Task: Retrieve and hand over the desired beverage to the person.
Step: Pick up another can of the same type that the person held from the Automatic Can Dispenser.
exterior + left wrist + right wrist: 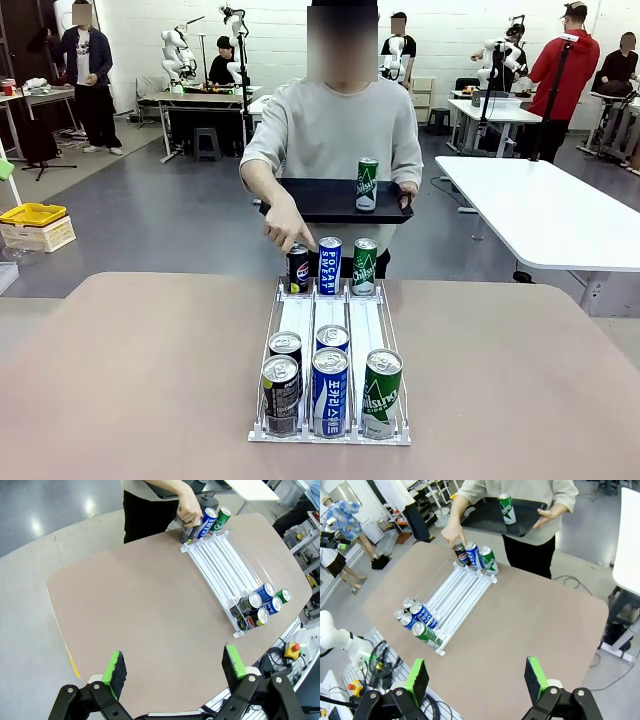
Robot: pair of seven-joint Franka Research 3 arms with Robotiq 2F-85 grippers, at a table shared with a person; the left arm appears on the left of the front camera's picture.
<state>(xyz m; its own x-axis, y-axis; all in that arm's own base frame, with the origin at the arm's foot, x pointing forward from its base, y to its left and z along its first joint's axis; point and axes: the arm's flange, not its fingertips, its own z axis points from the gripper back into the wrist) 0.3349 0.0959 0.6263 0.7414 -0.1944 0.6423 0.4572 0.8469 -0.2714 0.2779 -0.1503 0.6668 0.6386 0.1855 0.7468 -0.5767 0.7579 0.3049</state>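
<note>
The person (335, 130) stands at the far side of the table in a light grey sweatshirt, holding a black tray (310, 200) with one green can (367, 184) upright on it. Their other hand (288, 232) rests on the dark can (298, 270) at the far end of the white three-lane rack (300, 320), beside a blue can (329, 265) and a green can (364, 266). At the near end stand two dark cans (281, 397), two blue cans (330, 392) and one green can (381, 393). My left gripper (176, 667) and right gripper (477, 679) hover open above the table, far from the rack (220, 562) (460, 592).
The brown table (130, 370) has wide bare room on both sides of the rack. A white table (550, 210) stands at the back right and a yellow bin (32, 214) on the floor at the left. A red stop button (292, 649) sits below the table edge.
</note>
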